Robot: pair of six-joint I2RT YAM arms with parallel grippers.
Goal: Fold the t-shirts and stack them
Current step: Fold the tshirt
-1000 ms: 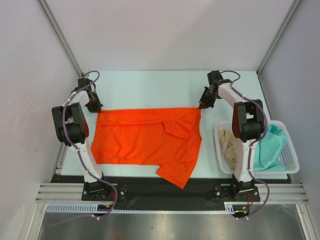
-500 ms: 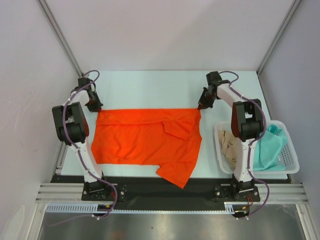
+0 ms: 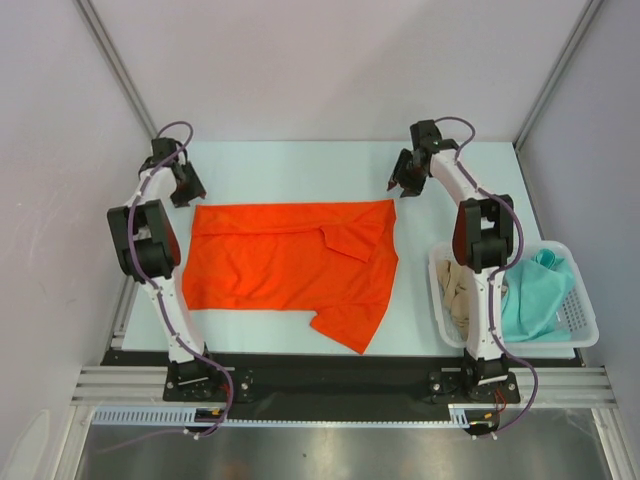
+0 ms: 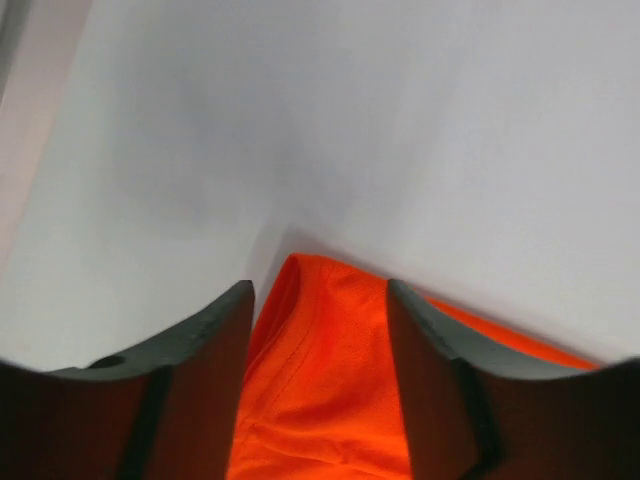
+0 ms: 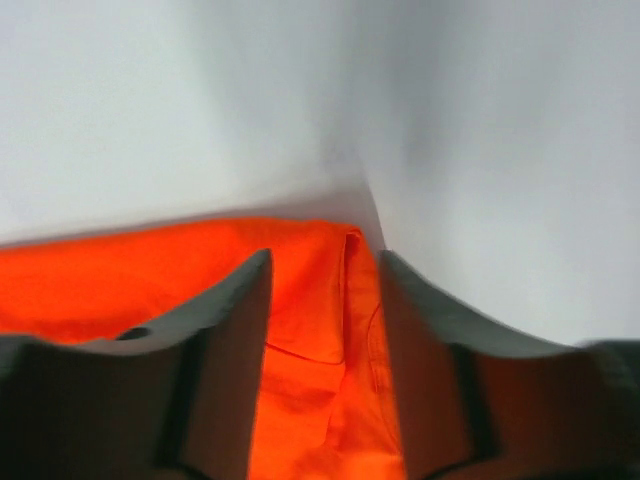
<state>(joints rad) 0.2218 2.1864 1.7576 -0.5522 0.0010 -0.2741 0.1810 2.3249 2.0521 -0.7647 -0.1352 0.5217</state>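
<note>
**Desk:** Jaws first, please. What have they got?

**Me:** Nothing, by my screens. The left jaws stand partly open. Between their fingers (image 4: 210,340) I look down on the far left corner of the orange-red t-shirt (image 4: 320,400), which lies on the worktop (image 3: 300,168) and isn't pinched. The right jaws are parted about as much and are empty too, with the far right corner of the same shirt below them.

**Desk:** Touching the cloth?

**Me:** Not as far as I can see from the top camera. Both sets hover just past the shirt's far edge, one off each corner and clear of it.

**Desk:** And the shirt itself?

**Me:** It's spread mostly flat across the middle of the worktop, between my two arms. One sleeve (image 3: 345,243) lies turned in over the body near the right side. A flap (image 3: 345,325) at the near right pokes toward the arm bases. The teal-green t-shirt (image 3: 530,300) and the beige-tan t-shirt (image 3: 458,285) sit bunched in the white basket (image 3: 578,318) at the right, untouched.

**Desk:** So which step?

**Me:** I judge it's the folding of the first shirt, with the far long side already folded in. Next I'd want a grip for another fold. I'd probably bring both sets down on matching points of one edge, close on the cloth there, and carry it over evenly. The near right flap looks like it needs tidying first, or the fold may come out lopsided.
</note>
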